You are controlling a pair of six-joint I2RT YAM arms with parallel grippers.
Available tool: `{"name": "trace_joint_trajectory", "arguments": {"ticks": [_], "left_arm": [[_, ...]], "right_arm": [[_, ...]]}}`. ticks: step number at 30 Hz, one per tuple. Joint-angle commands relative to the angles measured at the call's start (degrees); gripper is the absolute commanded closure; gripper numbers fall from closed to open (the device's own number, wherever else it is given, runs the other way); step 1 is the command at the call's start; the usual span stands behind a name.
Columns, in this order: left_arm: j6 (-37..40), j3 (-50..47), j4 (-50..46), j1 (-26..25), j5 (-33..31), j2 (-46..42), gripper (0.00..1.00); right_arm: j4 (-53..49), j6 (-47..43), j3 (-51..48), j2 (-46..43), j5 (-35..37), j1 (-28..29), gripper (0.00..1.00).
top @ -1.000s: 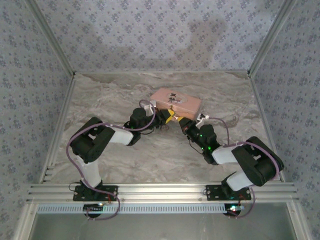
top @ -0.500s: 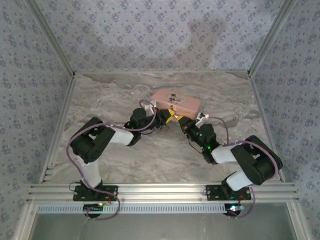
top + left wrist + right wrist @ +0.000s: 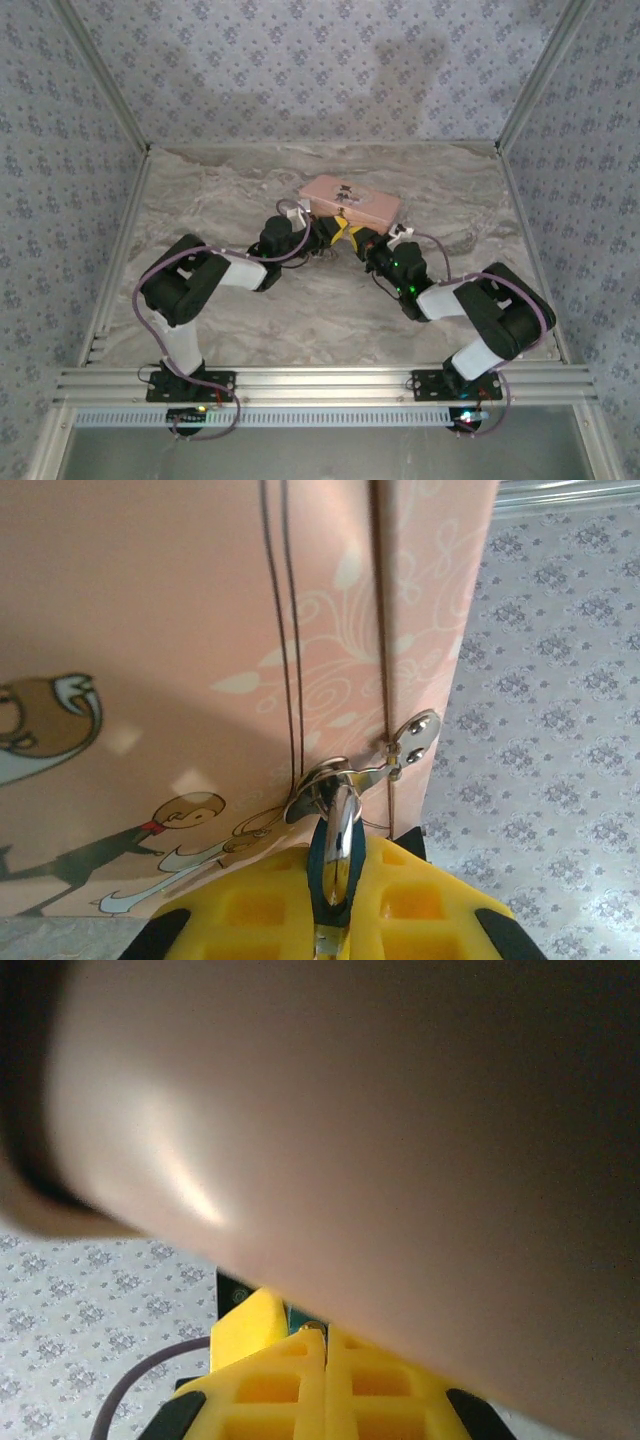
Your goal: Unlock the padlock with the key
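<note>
The left pincer (image 3: 335, 925) is what draws the eye first: its yellow pads are pressed in on the padlock (image 3: 335, 865), a small bluish-dark piece with a bright silvery strip down its middle, squeezed right between the two tips. The lock stands just above those tips and hangs from the shiny clasp (image 3: 330, 785) on the front of the pink tin (image 3: 180, 630). The clasp's small riveted plate sits by the tin's edge, a little up and to the right. So the lock is not lying loose anywhere; it is hooked to the tin and sits in the left pincer's grip, hard against the printed cartoon figures.

The right pincer (image 3: 324, 1345) has its yellow tips closed flat on each other, with no gap between them. At the very top of that seam a tiny sliver of metal pokes out, which I take to be the key (image 3: 314, 1328), though it is too small to make out any shape. A large blurred pink surface looms just above and across those tips, very near them. Just to the left of them another yellow pad shows, with a speck of green beside it.

From above, both arms reach in over the marbled table (image 3: 250, 190) and their yellow ends meet at the near side of the tin, the left from the left and the right from the right, almost touching
</note>
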Motion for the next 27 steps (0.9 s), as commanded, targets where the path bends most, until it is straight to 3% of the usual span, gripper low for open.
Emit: {"name": "trace_joint_trajectory", "arguments": {"ticks": [1, 6, 20, 27], "left_arm": [[0.3, 1.9, 6.3, -2.3, 5.9, -0.4, 1.0], [0.7, 2.9, 5.5, -3.1, 7.9, -0.9, 1.0], [1.9, 5.5, 4.5, -6.6, 13.8, -1.4, 1.0], [3.2, 3.6, 2.5, -5.7, 11.8, -1.9, 1.0]], "right_arm": [[-1.8, 2.2, 2.5, 0.8, -0.6, 0.5, 1.0], [-15.7, -6.2, 7.3, -2.4, -2.1, 0.5, 1.0], [-18.4, -8.8, 13.0, 1.9, -6.4, 1.0, 1.0], [-21.0, -11.4, 13.8, 1.5, -9.7, 0.5, 1.0]]}}
